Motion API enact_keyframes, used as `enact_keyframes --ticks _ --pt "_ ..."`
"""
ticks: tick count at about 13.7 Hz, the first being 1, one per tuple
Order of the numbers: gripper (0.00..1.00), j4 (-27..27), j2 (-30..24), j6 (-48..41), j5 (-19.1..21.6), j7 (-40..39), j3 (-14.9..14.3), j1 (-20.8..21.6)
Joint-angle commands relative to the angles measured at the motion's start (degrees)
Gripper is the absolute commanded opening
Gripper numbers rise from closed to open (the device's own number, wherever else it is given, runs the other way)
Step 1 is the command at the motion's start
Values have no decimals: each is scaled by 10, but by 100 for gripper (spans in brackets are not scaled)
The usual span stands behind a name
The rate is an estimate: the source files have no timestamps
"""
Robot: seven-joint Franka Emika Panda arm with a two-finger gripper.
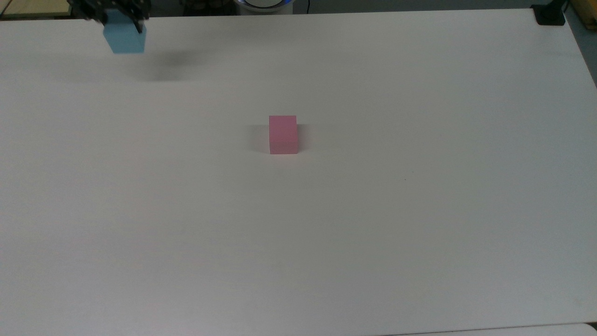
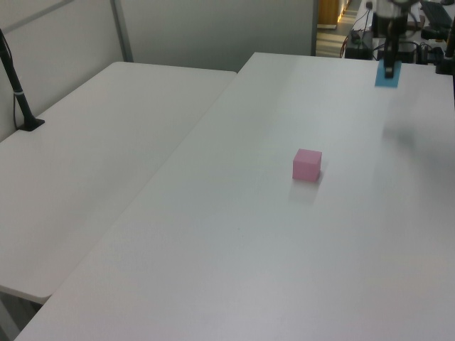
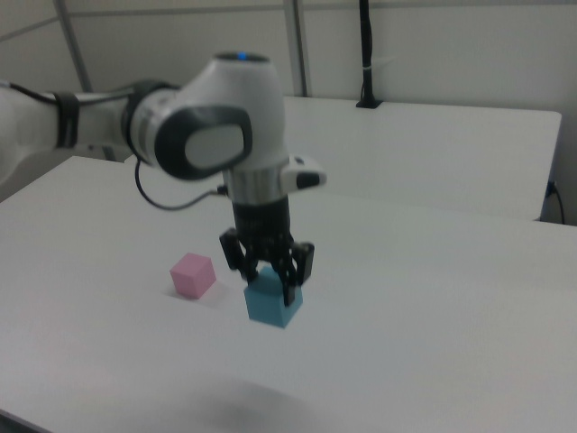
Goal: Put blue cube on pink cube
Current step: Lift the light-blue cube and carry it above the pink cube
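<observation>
The black two-finger pincer of the white robot arm is clamped on the small light-blue matte cube, its fingers pressed against opposite sides of the cube's upper part. The blue cube hangs clear of the white bench; in the right view a faint shadow lies on the bench below it, well apart from the cube itself.

The small pink matte cube sits flat on the bench. Taking the pink cube as the landmark: in the top view the blue cube is far off toward the top view's upper left, at the bench's far edge, with the pincer cut off by the frame above it. In the left view the blue cube is up and toward the left view's right of the pink cube, held under the pincer. In the right view the pink cube lies just to the right view's left of the blue cube, and farther back.

A second white bench stands alongside, and a black post rises from partway along its far edge.
</observation>
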Motion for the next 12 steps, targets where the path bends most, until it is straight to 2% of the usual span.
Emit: enact_keyframes --ticks 1,3,7,9,12 --pt "43 108 4 -110 11 -8 4 9" --pt "43 133 4 -128 11 -4 7 18" --pt "43 135 11 -119 12 38 7 74" --pt "43 144 19 -113 14 85 7 113" --pt "43 186 63 -99 26 184 7 193"
